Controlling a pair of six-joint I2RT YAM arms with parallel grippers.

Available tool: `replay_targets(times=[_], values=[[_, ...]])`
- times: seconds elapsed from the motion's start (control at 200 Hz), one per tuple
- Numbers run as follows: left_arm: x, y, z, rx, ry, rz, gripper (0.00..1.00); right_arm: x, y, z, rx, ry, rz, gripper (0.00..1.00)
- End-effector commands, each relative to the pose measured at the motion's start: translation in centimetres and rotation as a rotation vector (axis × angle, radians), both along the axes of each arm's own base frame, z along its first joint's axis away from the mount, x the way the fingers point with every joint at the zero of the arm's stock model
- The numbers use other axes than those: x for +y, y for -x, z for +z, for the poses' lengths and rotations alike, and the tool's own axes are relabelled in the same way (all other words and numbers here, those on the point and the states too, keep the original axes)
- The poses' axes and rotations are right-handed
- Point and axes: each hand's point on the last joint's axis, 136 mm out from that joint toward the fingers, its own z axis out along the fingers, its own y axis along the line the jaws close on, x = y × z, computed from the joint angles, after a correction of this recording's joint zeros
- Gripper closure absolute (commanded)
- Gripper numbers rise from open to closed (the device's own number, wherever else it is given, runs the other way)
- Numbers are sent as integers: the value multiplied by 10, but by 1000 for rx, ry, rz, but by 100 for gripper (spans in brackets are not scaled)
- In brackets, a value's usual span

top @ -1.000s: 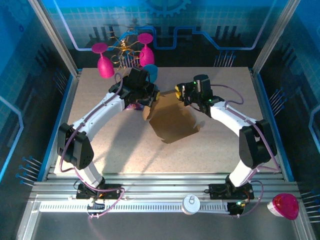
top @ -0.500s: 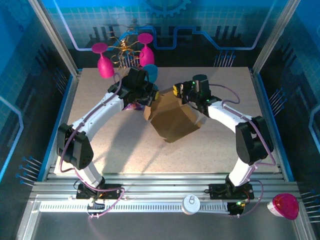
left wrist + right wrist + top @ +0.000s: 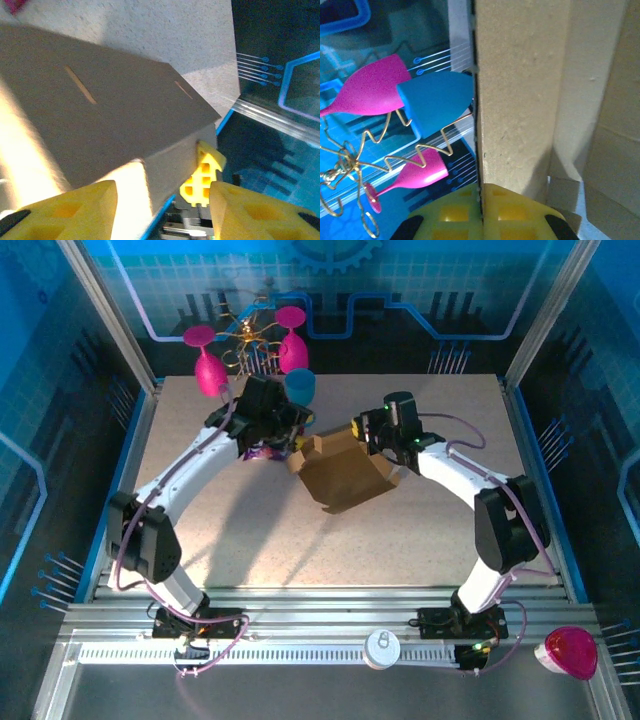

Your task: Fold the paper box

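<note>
The paper box (image 3: 340, 478) is brown, partly folded, and is held up by my right gripper between my two arms. My right gripper (image 3: 360, 432) is at its far right edge. In the right wrist view the right gripper (image 3: 481, 192) is shut on the thin edge of an upright cardboard panel (image 3: 520, 100). My left gripper (image 3: 293, 435) sits by the box's far left corner. In the left wrist view the left gripper (image 3: 162, 195) is open, its yellow fingers (image 3: 65, 210) apart, and the grey-brown box (image 3: 110, 110) lies just ahead of them. The right gripper's yellow finger (image 3: 202, 172) shows past the box corner.
Two pink wine glasses (image 3: 208, 365), a blue cup (image 3: 299, 386) and a gold wire rack (image 3: 248, 340) stand at the table's back left, close behind my left gripper. A small purple packet (image 3: 265, 452) lies under the left wrist. Metal frame posts (image 3: 110, 320) border the table.
My left gripper has opened, let go of the box and drawn back very slightly to the left. The box has dropped lower and flatter. My right gripper has closed fully on the panel edge.
</note>
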Motion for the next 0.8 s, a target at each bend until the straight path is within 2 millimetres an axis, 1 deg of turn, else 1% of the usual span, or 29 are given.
replay_targets(times=[0.0, 0.045, 0.13, 0.145, 0.15, 0.155, 0.16, 0.21, 0.3, 0.4, 0.48, 0.505, 0.575, 0.645, 0.735, 0.795], values=[[26, 30, 0, -59, -83, -109, 46, -22, 6, 17, 33, 66, -81, 100], [37, 39, -9, -64, -102, -122, 46, -26, 7, 20, 45, 69, -108, 100], [59, 56, -37, -32, -92, -104, 48, -36, 7, 29, 64, 74, -145, 100], [62, 57, -42, -35, -78, -96, 50, -37, 8, 31, 67, 77, -148, 100], [64, 55, -39, -46, -72, -89, 50, -38, 7, 32, 67, 78, -150, 100], [64, 59, -48, -27, -69, -91, 51, -38, 8, 32, 68, 80, -151, 100], [66, 56, -44, -40, -62, -84, 51, -38, 8, 33, 68, 79, -151, 100], [73, 58, -62, -40, -5, -56, 58, -43, 9, 42, 71, 86, -163, 100], [73, 50, -83, -82, 80, -49, 72, -49, 15, 56, 98, 94, -170, 100], [63, 33, -97, -117, 127, -77, 84, -57, 23, 74, 100, 117, -187, 100], [54, 15, -106, -158, 164, -96, 89, -61, 26, 81, 102, 110, -203, 100], [51, 10, -109, -171, 179, -101, 89, -62, 26, 82, 104, 106, -210, 100], [39, -3, -117, -207, 243, -104, 90, -64, 26, 76, 145, 78, -217, 100], [23, -14, -119, -255, 319, -108, 90, -63, 24, 71, 168, 43, -222, 100], [1, -23, -121, -297, 404, -106, 90, -69, 21, 76, 160, 37, -256, 100], [-9, -27, -122, -318, 445, -100, 90, -75, 18, 76, 162, 34, -278, 100]])
